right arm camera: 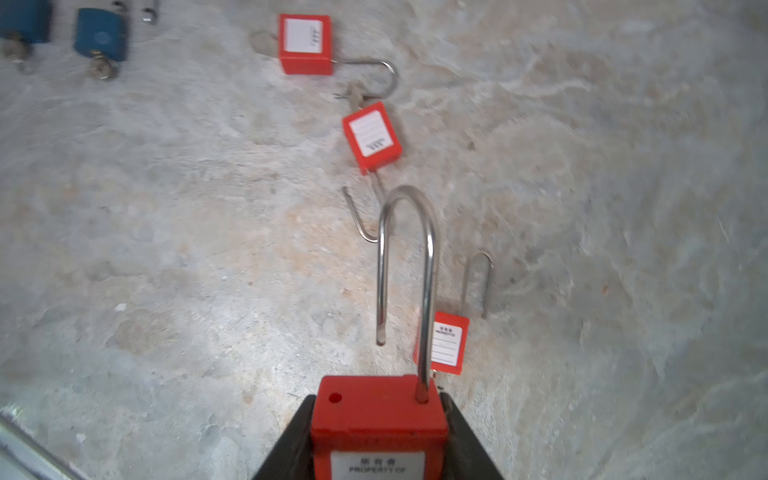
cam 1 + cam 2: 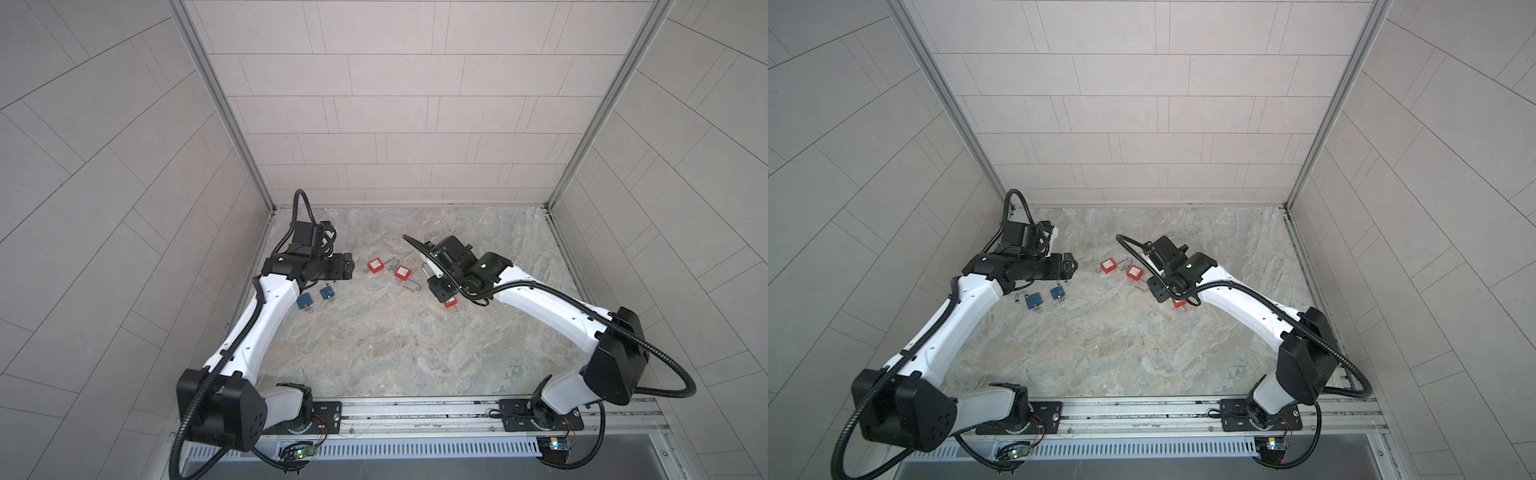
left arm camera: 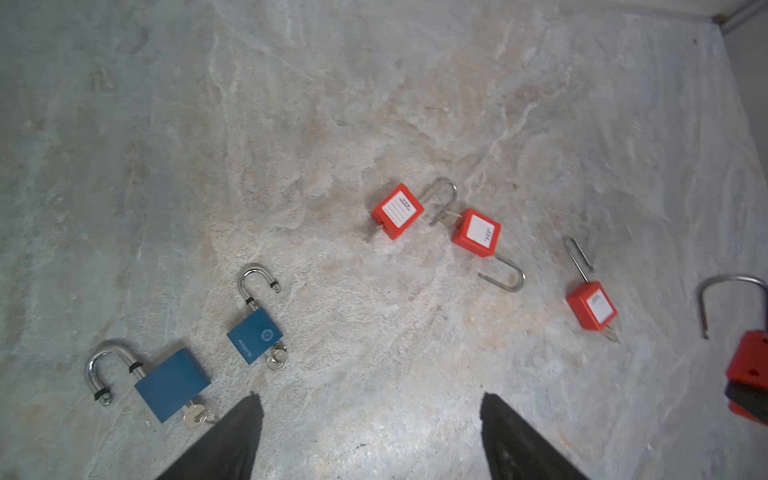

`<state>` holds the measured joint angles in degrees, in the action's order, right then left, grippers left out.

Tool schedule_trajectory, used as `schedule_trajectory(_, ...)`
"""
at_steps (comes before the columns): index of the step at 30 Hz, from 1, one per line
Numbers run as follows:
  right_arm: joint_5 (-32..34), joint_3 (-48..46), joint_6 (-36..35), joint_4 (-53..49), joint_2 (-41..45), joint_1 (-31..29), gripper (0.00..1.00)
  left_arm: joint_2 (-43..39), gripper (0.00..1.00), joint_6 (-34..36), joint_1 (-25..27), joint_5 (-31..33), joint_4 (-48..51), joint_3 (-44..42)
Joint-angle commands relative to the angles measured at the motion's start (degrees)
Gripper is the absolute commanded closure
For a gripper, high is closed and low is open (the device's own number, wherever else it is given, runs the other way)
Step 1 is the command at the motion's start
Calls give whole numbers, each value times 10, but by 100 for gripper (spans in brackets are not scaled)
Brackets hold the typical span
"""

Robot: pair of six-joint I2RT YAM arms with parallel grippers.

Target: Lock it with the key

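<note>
The right gripper (image 1: 377, 399) gripped a red padlock (image 1: 376, 419) by its body, shackle open, held above the stone table (image 1: 166, 249). The left gripper (image 3: 370, 399) hung wide open and empty near two blue padlocks (image 3: 255, 336).

red padlock (image 3: 397, 211) (image 3: 477, 232) (image 3: 592, 306) (image 3: 748, 365) ×4 | blue padlock (image 3: 172, 384) (image 3: 255, 336) ×2 (six in all)

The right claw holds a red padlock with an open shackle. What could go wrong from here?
1. The free end of the shackle seems not lined up with the hole in the held red padlock, so pushing it down may jam.
2. The right claw grips only the body, so a push could make it slip.
3. A second red padlock lies close under it; lowering could knock it.
</note>
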<state>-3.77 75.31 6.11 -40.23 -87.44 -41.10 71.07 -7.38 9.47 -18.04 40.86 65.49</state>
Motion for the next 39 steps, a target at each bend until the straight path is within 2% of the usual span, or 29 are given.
schedule_trajectory(1, -69, 7, -110, 28, 2, -7, 58, -39, 22, 50, 2, -95, 17, -10)
schedule_trajectory(4, -127, 10, -166, 46, -1, -13, 58, -42, 34, 94, 2, -167, 18, -23)
schedule_trajectory(8, -153, 18, -210, 40, -8, -14, 60, -56, 39, 125, 5, -228, -16, -53)
schedule_trajectory(10, -186, 20, -246, 32, -10, -14, 65, -63, 40, 143, 10, -251, -35, -64)
schedule_trajectory(14, -209, 26, -264, 30, -13, -14, 66, -79, 41, 206, 32, -286, -75, -92)
schedule_trajectory(17, -246, 27, -300, 20, -14, -14, 72, -99, 53, 262, 62, -325, -130, -127)
schedule_trajectory(19, -248, 28, -300, 17, -12, -13, 72, -118, 54, 260, 82, -321, -197, -163)
schedule_trajectory(23, -282, 14, -330, 15, 2, -13, 71, -155, 50, 242, 86, -334, -314, -227)
schedule_trajectory(27, -314, -5, -354, 26, 20, -13, 71, -165, 50, 255, 89, -331, -322, -239)
schedule_trajectory(33, -328, -13, -389, 10, 30, -13, 71, -169, 46, 279, 93, -337, -328, -242)
schedule_trajectory(39, -333, -9, -404, 1, 32, -13, 72, -154, 51, 299, 103, -372, -322, -239)
